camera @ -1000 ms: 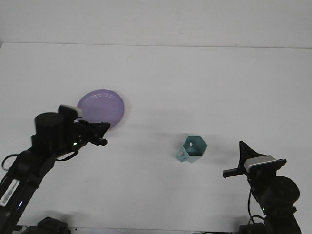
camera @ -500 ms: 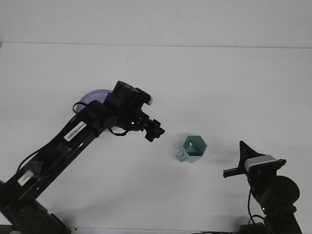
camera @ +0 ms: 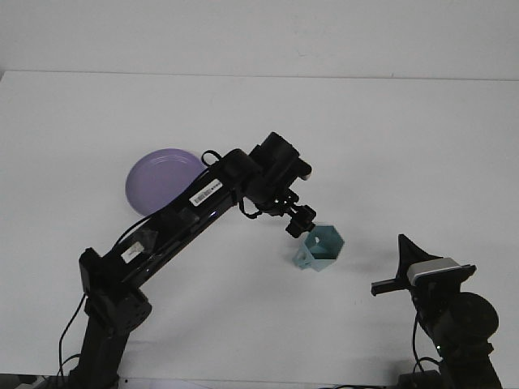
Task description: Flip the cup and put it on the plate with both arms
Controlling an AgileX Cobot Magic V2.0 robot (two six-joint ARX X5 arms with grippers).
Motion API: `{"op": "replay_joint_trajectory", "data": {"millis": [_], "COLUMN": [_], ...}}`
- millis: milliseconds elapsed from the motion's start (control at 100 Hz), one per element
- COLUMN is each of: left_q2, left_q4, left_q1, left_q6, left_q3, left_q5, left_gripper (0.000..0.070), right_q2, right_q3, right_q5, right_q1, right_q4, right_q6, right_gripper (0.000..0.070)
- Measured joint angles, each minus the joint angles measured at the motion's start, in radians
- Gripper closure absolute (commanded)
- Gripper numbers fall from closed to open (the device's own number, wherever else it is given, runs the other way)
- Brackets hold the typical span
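Note:
A teal hexagonal cup (camera: 326, 248) rests on the white table right of centre. Its mouth faces the camera and its handle sticks out at the lower left. My left arm stretches across the table, and my left gripper (camera: 300, 221) hangs at the cup's upper-left rim, close to or touching it. Its tip is a dark blob against the cup and the white table. The purple plate (camera: 158, 180) lies at the left, partly behind the left arm. My right gripper (camera: 391, 267) stands open at the lower right, empty and a short way right of the cup.
The white table (camera: 389, 146) runs back to a pale wall. The left arm's long link (camera: 186, 219) crosses diagonally from the lower left toward the cup, passing over the plate's right edge.
The left arm has swung from the left side near the plate across to the cup, uncovering most of the plate. The cup, plate and right arm have not moved.

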Motion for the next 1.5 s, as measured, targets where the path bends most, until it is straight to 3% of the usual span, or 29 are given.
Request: {"op": "replay_joint_trajectory", "data": {"millis": [850,920,1040,1500], "left_q2": [0.164,0.171,0.181,0.191], "left_q4": [0.063,0.061,0.06,-0.002], "left_q1": [-0.064,-0.064,-0.066,-0.071], "left_q6": [0.005,0.005,0.006,0.017], "left_q3": [0.016,0.016,0.016,0.059], "left_q5": [-0.001,-0.001,-0.001,-0.027], "left_gripper": [0.0287,0.0387,0.0697,0.0687], "right_q2": [0.0,0.0,0.0,0.0], "right_q3": [0.0,0.0,0.0,0.0], "right_q5": [0.0,0.0,0.0,0.0], "right_q1": [0.0,0.0,0.0,0.0], "right_q4": [0.0,0.0,0.0,0.0], "right_q6": [0.01,0.01,0.01,0.01], "right_gripper": [0.07,0.07,0.07,0.07]}}
